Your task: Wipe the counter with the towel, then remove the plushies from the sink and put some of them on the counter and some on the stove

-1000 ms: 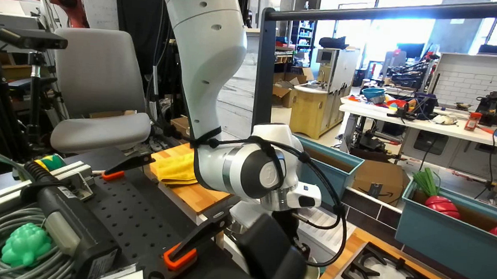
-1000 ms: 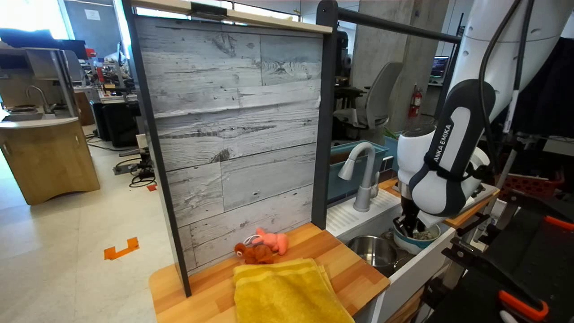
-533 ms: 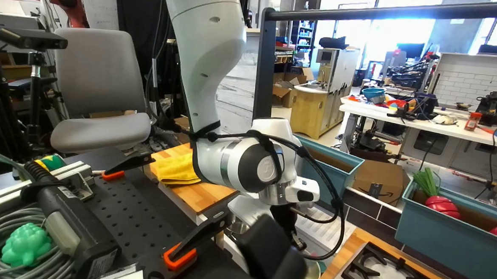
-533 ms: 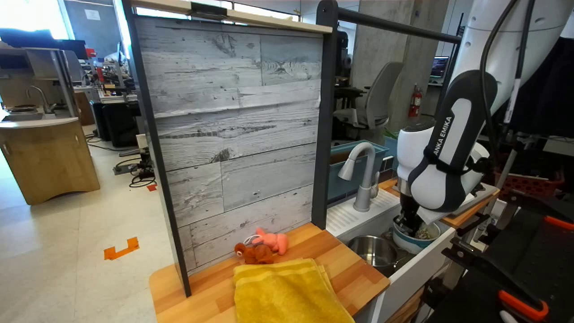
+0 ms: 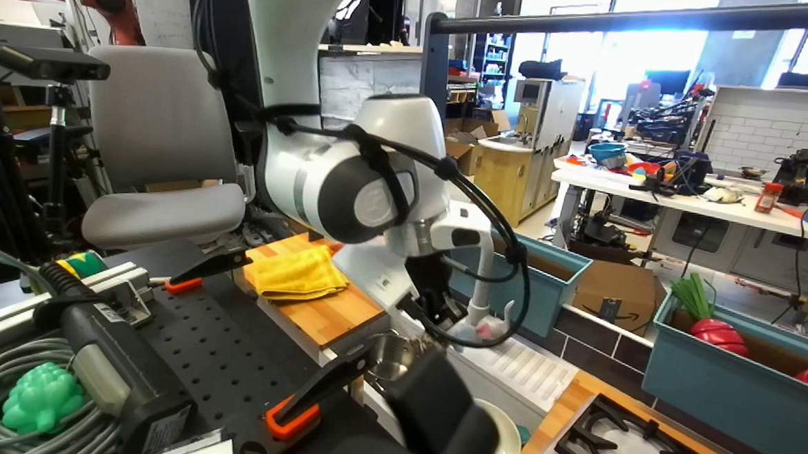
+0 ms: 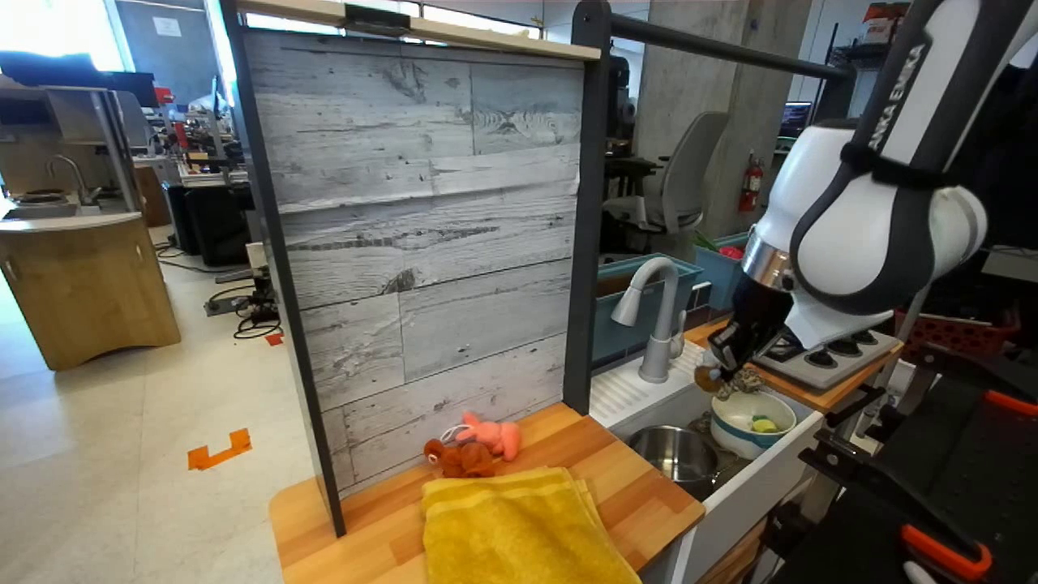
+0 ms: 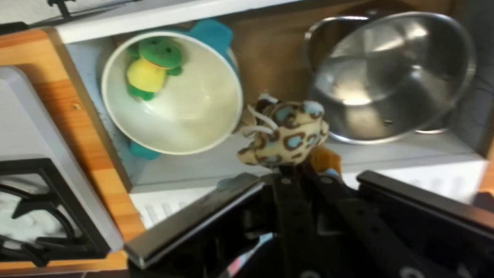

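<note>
"Wood, light brown and striped, for the counter (image 6: 632, 474). What's on it?"

"The yellow towel (image 6: 519, 531), lying folded, with a coral plush (image 6: 491, 436) and a rust-brown plush (image 6: 462, 460) just beside it, near the plank-patterned panel (image 6: 430, 227)."

"And the room around?"

"In an exterior view a black perforated table (image 5: 211, 341) runs alongside, a grey chair (image 5: 156, 131) stands past it, and on the far side a teal bin (image 5: 726, 410) holds red round things (image 5: 718, 336) and green stalks (image 5: 692, 296)."

"What does the sink (image 6: 756, 493) hold?"

"A white bowl (image 7: 197, 100) with a green-and-yellow plush (image 7: 148, 73) in it and, apart from that, a steel pot (image 7: 389, 77)."

"The gripper (image 7: 305, 177)?"

"Jaws drawn close together, pinching a spotted plush (image 7: 287, 139) in the air over the sink."

"What can't you make out?"

"An orange-brown piece (image 7: 326, 159) right at the grip: part of that plush or something separate, I can't tell. A pink and pale-blue patch (image 7: 250, 251) shows blurred through the gripper. In an exterior view the stove (image 5: 631, 450) is cut off by the lower edge, and a dark blurred shape (image 5: 436, 408) in front hides some of the sink."
</note>
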Available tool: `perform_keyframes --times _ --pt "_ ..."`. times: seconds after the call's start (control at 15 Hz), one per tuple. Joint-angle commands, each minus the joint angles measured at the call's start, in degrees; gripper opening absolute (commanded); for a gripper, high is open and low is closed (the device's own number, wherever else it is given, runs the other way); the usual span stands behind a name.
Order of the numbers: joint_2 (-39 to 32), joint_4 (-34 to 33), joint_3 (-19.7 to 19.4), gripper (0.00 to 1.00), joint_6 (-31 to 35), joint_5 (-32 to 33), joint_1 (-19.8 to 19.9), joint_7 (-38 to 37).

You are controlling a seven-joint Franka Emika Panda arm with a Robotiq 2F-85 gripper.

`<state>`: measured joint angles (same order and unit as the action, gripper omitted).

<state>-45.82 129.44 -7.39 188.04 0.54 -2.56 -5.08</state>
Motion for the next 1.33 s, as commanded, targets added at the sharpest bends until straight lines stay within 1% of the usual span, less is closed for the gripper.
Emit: perform_keyframes --times 0.0,0.07,0.13,0.2,0.27,0.33,0.4,0.47,0.53,0.67,0.73,0.8,0.87,0.93,1.0,1.07,1.13,1.2,1.27 --pt "9.75 8.37 14.23 0.01 3.08 0.39 9.26 0.82" --pt "10.40 8.70 18.83 0.01 3.55 0.39 11.83 0.06" --pt "10.31 8.36 23.10 0.01 3.27 2.28 13.58 -2.61" --pt "9.59 7.68 27.63 0.01 3.57 2.89 15.77 -3.65" --pt "8.72 6.69 32.17 0.01 3.02 0.59 17.03 -3.07" --pt "7.82 5.55 34.33 0.01 2.87 0.00 16.54 -4.14" --pt "7.63 4.41 35.40 0.01 3.07 -1.27 14.77 -5.45" --pt "7.73 3.09 35.32 0.01 2.72 -2.64 12.38 -6.77" --pt "7.45 1.38 34.19 0.01 2.75 -3.95 9.53 -7.89" --pt "7.19 -1.21 31.87 0.01 2.70 -6.15 5.21 -9.10" --pt "7.32 -2.26 30.33 0.24 1.75 -7.32 3.18 -9.43" --pt "8.02 -3.05 27.02 0.32 0.47 -8.72 -0.23 -9.65" --pt "8.75 -3.73 23.96 0.39 -2.34 -9.98 -2.90 -9.88" --pt "8.88 -4.21 21.90 0.45 -3.96 -10.97 -4.53 -10.25" --pt "9.59 -4.50 17.89 0.51 -6.50 -11.93 -7.49 -10.68" --pt "10.28 -4.52 14.27 0.60 -8.83 -12.15 -10.00 -11.07" --pt "11.51 -3.69 12.53 0.66 -11.01 -11.57 -10.31 -10.91" --pt "12.74 -3.02 10.62 0.74 -13.02 -11.04 -10.92 -11.01" --pt "15.76 -0.96 7.09 0.81 -16.39 -10.05 -12.55 -11.21"
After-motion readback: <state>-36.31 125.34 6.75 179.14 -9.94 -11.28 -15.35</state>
